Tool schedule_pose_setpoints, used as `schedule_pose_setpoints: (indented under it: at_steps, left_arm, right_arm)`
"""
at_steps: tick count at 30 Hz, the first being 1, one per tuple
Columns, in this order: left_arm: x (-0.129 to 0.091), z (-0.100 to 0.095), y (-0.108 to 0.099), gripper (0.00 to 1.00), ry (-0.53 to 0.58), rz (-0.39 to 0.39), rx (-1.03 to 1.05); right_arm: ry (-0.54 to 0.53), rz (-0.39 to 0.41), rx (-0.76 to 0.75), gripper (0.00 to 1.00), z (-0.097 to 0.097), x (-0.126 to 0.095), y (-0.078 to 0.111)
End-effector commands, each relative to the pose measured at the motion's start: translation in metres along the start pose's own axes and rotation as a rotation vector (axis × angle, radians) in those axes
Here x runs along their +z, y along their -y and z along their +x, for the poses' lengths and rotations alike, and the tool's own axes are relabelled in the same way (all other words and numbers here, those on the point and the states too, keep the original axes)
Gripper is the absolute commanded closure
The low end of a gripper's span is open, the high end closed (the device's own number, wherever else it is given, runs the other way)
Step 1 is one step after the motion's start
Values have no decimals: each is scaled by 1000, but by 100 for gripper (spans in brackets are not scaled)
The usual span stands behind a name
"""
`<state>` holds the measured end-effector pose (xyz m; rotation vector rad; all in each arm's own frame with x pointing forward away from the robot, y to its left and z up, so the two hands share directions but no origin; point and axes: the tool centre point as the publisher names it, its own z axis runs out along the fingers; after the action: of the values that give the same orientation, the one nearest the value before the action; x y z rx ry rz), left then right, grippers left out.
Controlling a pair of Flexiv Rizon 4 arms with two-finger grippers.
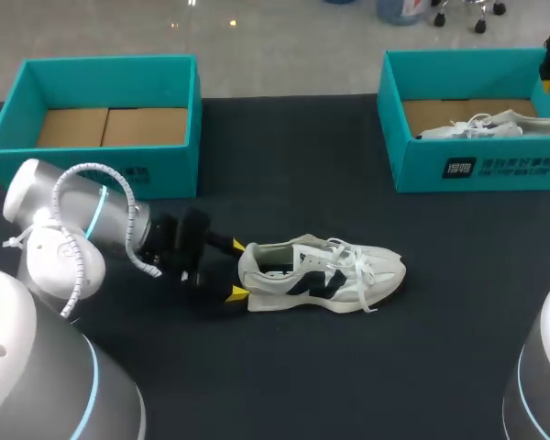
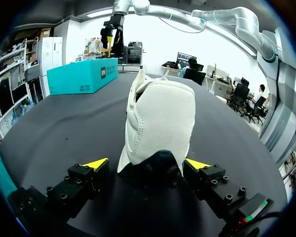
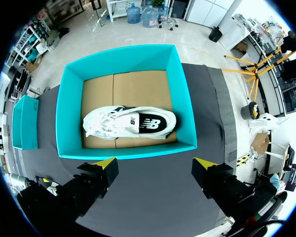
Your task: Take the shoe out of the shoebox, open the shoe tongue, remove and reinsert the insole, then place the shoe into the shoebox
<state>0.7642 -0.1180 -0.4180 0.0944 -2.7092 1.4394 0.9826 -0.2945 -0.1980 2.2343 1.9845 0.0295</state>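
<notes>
Our left end effector [image 1: 237, 269] lies low over the counter [image 1: 302, 367], in from its left edge, fingers apart. Our right end effector [image 3: 155, 162] hangs above the far right corner, pointing down, fingers wide.

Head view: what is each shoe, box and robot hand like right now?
Shoe on the table: upright on its sole.
Shoe in the box: upright on its sole.
Left box: open, empty.
Right box: open, holding one shoe.
Left gripper: open, fingers either side of the heel.
Right gripper: open, above the right box.

No legible text, only blurred dark print [image 1: 500, 167] on the right shoebox [image 1: 412, 158] front wall.
</notes>
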Motion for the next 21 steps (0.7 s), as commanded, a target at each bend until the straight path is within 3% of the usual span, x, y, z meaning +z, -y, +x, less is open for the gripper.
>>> schedule_pose_setpoints:
  at_steps: [1,21]
  left_arm:
    - [8,-3,1,0,-16,-3,1]
    - [36,-5,7,0,-58,-2,16]
  right_arm:
    - [0,1,0,0,0,0,0]
    - [0,1,0,0,0,0,0]
